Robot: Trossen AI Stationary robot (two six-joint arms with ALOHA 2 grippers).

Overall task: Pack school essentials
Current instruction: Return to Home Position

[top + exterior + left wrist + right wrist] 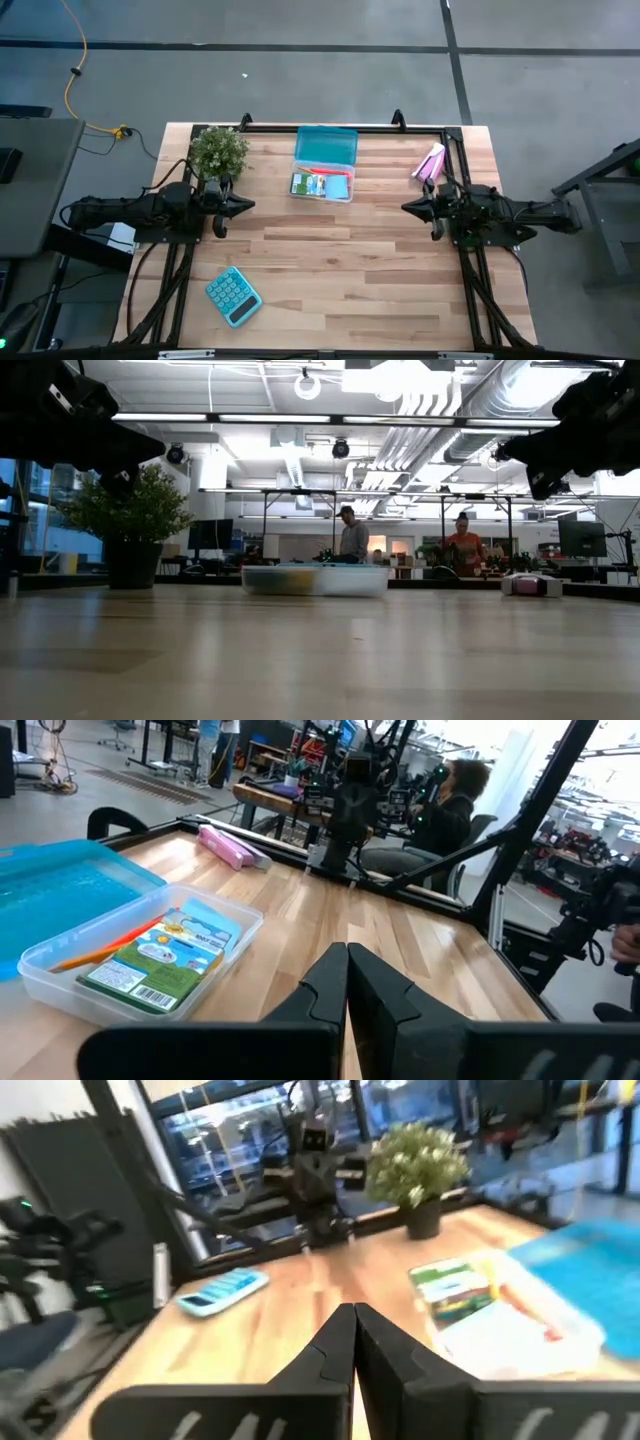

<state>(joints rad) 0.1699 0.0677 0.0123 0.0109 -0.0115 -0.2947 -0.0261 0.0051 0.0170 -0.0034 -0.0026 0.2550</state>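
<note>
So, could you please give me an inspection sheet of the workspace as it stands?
Surface: wooden table, no spills seen.
Job's things: open supply box holds crayon box, orange pencil, blue note pad; teal lid folded back.
Clutter: calculator, pink stapler, potted plant.
Grippers: left gripper and right gripper shut, empty, at opposite sides.
Cables: yellow cable on the floor.
Surroundings: two people beyond the table.

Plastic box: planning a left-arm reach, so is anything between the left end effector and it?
Nothing visible: only bare table lies between the left end effector and the plastic box. The plant stands off that line.
</note>
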